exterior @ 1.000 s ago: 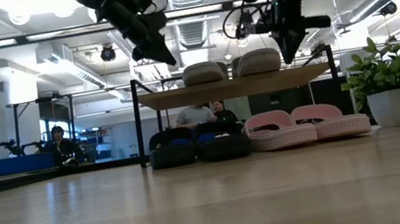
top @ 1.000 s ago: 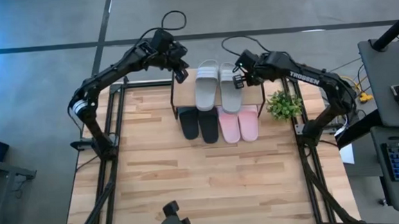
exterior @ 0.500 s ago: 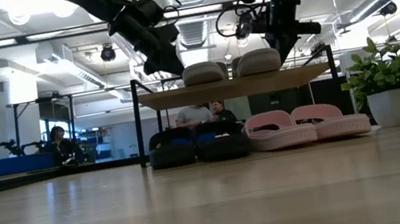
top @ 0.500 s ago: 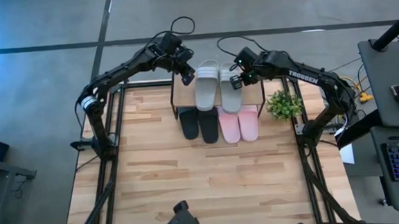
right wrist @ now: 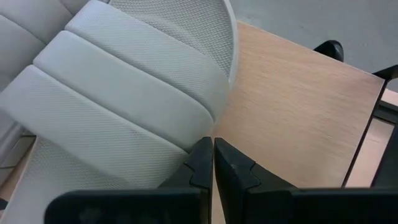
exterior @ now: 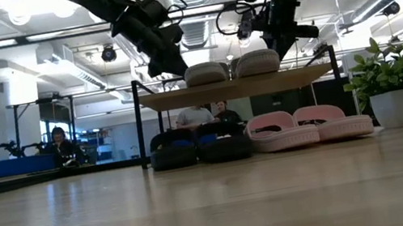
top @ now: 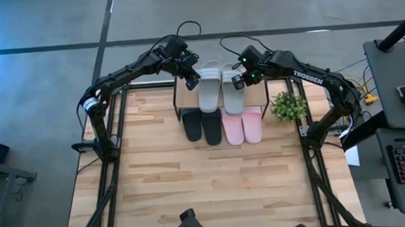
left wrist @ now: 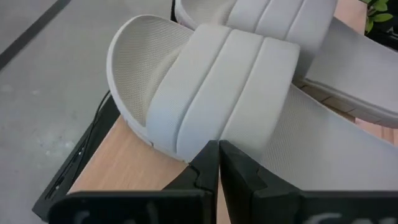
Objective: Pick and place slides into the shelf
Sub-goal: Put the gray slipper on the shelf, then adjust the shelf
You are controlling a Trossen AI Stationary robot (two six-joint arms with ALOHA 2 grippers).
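Both grey-green slides [top: 210, 88] sit side by side on the shelf [top: 256, 96] top, black and pink pairs underneath. Left gripper [left wrist: 217, 163] and right gripper [right wrist: 213, 157] are pinched closed and empty, each pressing a slide's outer edge. Push too hard and one could skid off the plank.

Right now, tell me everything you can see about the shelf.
The shelf is a low rack: a light wooden plank top on thin black metal legs, standing at the table's far edge. Two grey-green slides lie side by side on top; the black pair and pink pair sit beneath it.
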